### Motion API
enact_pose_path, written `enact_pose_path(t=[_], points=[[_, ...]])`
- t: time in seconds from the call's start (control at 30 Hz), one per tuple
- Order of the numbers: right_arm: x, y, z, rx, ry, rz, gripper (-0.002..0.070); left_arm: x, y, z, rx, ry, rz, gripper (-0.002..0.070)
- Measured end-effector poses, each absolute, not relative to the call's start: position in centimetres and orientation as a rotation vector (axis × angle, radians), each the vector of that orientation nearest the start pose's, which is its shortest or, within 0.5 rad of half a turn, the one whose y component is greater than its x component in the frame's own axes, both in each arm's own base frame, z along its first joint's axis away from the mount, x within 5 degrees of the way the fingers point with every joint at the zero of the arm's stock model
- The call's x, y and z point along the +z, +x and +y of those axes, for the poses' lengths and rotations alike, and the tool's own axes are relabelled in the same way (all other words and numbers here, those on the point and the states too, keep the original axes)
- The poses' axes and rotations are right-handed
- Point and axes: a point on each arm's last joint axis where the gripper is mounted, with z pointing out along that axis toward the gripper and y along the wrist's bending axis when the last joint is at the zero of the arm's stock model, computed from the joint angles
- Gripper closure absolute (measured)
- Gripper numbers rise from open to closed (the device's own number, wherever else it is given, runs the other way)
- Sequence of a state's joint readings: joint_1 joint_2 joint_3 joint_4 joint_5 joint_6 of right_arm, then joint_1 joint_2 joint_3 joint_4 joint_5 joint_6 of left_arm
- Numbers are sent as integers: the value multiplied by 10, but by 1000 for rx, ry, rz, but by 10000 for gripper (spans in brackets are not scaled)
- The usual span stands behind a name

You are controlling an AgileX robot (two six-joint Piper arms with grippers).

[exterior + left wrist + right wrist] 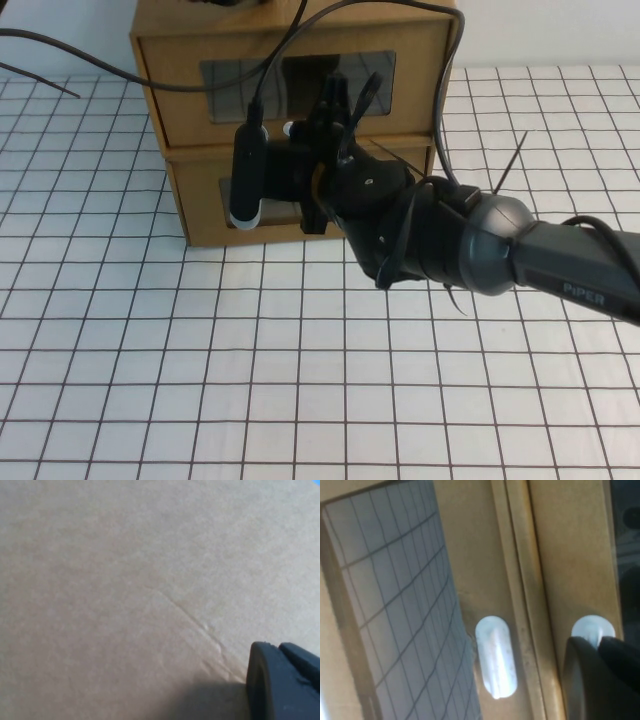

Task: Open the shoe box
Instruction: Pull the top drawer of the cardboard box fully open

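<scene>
Shoe box (420, 60): right wrist & high views show right gripper (598, 641) clenched at white tab (592, 625); left gripper (279, 646) clenched against cardboard (125, 580).

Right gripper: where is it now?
In the high view the right gripper is against the front of the shoe box at the far edge of the table, by a white pull tab. The left gripper is close to plain cardboard.

High cam: raised, robot's side, angled down over table (200, 350) toward shoe box (420, 90). Wrist cams: v. close on cardboard (125, 580); right wrist & high share box front.
</scene>
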State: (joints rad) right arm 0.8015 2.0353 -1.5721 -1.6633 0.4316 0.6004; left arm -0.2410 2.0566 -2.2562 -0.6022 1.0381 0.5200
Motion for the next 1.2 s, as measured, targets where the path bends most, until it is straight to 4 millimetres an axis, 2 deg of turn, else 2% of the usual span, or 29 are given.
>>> enact_pose_path(t=[0.2, 0.4, 0.67, 0.93, 1.2], points=[[256, 358, 320, -612, -1356, 1365, 666, 398, 437, -154, -608, 734, 2084, 677], [256, 335, 311, -639, -1387, 1366, 668, 398, 435, -154, -634, 729, 2107, 677], [259, 301, 301, -587, -1397, 1383, 669, 399, 434, -154, -633, 726, 2112, 677], [258, 250, 298, -594, -1409, 1394, 669, 399, 434, -153, -631, 719, 2117, 677], [262, 200, 302, -520, -1375, 1496, 669, 398, 434, -153, -632, 721, 2123, 677]])
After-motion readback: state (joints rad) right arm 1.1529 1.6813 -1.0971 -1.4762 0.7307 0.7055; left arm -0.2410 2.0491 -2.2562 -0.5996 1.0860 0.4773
